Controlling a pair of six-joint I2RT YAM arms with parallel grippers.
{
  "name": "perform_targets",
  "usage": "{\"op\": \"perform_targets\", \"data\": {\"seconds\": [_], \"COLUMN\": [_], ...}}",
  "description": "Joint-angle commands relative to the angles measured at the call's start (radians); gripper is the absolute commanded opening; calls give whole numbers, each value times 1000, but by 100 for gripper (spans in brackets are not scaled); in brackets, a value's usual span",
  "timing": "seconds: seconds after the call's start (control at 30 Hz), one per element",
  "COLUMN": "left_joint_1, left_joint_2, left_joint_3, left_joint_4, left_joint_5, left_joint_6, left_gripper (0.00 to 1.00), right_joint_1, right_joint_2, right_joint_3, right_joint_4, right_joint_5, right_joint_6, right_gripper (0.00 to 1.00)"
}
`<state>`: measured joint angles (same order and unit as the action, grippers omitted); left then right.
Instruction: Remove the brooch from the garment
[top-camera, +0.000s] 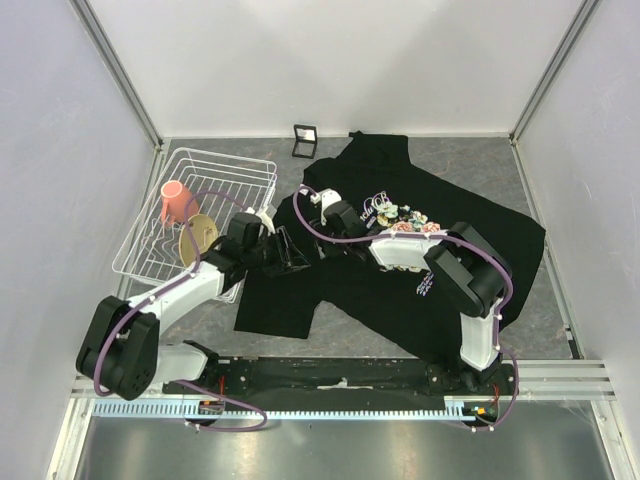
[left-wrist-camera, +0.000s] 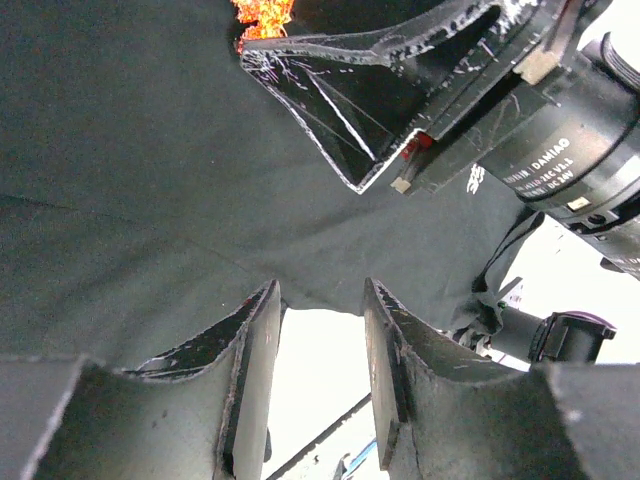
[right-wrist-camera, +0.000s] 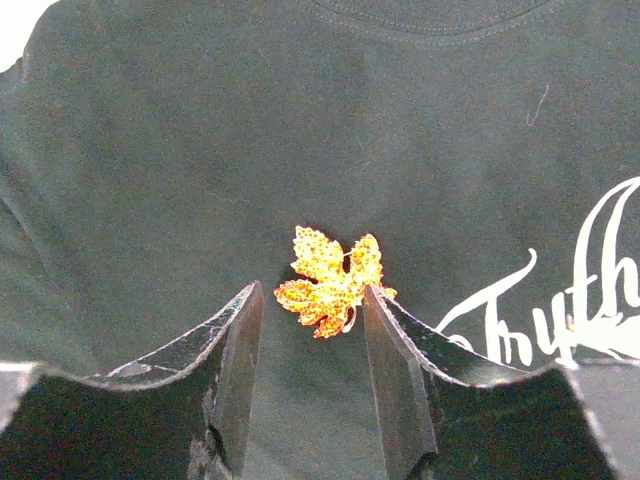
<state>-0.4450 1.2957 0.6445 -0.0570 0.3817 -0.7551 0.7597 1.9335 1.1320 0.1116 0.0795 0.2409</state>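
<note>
Entry: brooch (right-wrist-camera: 330, 283), red-orange maple leaf, stone-set, lying flat on the chest of the black T-shirt (right-wrist-camera: 180, 150), below its neckline (right-wrist-camera: 430, 15) and just beside the first stroke of its white cursive lettering (right-wrist-camera: 560, 310). Right gripper (right-wrist-camera: 313, 292): released, fingers straddling the brooch. One finger touches a leaf lobe and the other stands just clear, so nothing is gripped. Left gripper (left-wrist-camera: 322, 288): jaws apart with nothing clamped between them, tips at the T-shirt's edge. Bare table shows through the gap, and I cannot tell whether the tips press the cloth. Step in hand, as I judge it: seating the pinch on the leaf. To do it well, I would centre the brooch so both pads meet it together, then close on the metal alone and leave the cloth free. I would have the left gripper take the fabric near the brooch for counter-tension. The clasp is hidden, so I would lift gently and watch whether the T-shirt tents up.
</note>
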Motion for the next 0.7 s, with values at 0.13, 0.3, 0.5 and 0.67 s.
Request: {"op": "perform_targets", "data": {"seconds": [0.13,0.3,0.5,0.67], "left_joint_1": [-3,-3,-3,-3], "left_joint_2": [-79,-90,-104,-102], "left_joint_3": [-22,-23,-26,-29], "left_joint_4": [34,28,17,11], "left_joint_5": [-18,-17,-23,-32], "left_joint_6": [-16,-13,-9,3], "left_gripper": [45,46,46,46], "right_joint_1": [20,39,55,56], "right_joint_2": [70,108,137,131], "right_joint_3": [63,87,117,114], "right_joint_4": [-18,-47,-98,-105], "right_joint_5": [60,111,238,255], "right_joint_6": [8,-9,-20,-15], "right_gripper": [55,57,53,38]}}
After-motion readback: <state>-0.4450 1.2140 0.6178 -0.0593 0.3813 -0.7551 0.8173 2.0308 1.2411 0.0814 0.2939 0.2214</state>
